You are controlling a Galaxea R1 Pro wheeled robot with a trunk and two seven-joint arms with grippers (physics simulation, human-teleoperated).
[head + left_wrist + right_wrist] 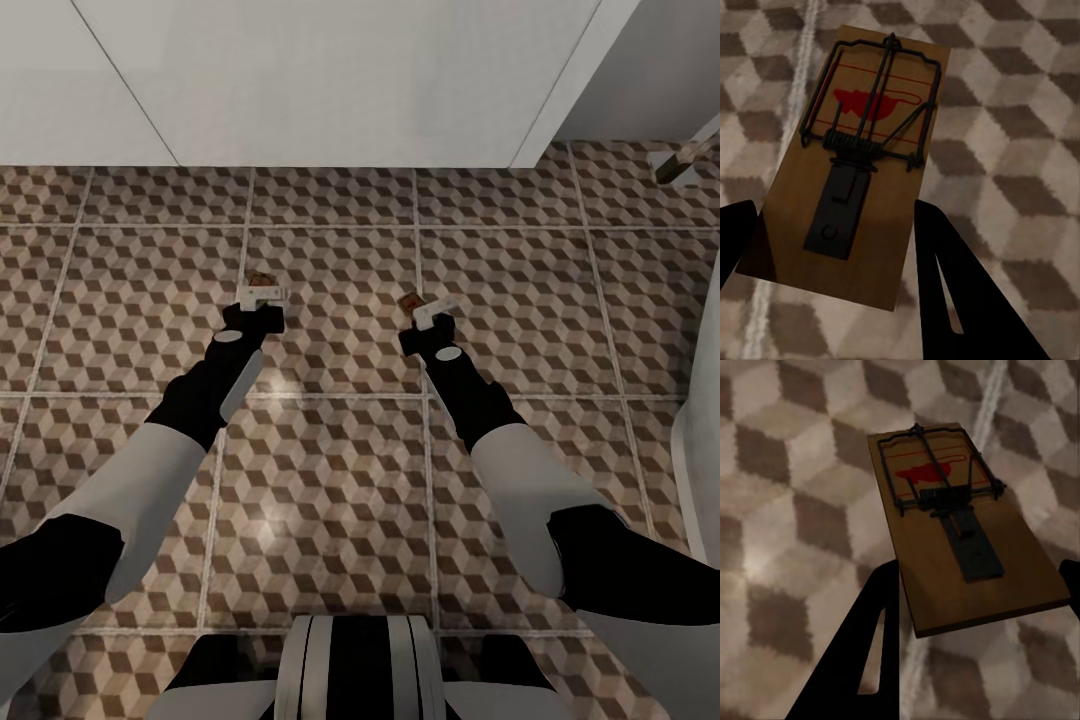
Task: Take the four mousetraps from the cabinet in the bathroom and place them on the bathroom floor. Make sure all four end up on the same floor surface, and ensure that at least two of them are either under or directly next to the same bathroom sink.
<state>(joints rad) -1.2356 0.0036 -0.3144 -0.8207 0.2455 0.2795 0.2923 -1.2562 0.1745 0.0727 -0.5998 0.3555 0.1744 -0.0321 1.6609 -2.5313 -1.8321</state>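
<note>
Both arms reach forward over the bathroom floor [330, 460], tiled in a brown, beige and white cube pattern. My left gripper [262, 296] is shut on a tan mousetrap [859, 165] with dark wire and a red mark. Its dark fingers [945, 277] clamp the board's long edges. A second mousetrap [952, 532] is held the same way in my right gripper [427, 310], shut on it, with one finger [870, 637] at the board's side. Both traps hang a little above the tiles. A white box-like unit [320, 80], seemingly the sink's vanity, stands just beyond the grippers. The cabinet is in view.
A white curved fixture [700, 400] borders the floor at the right. A small metallic object [682, 160] sits at the far right corner. Open tiles lie between the grippers and the white unit, and around both arms.
</note>
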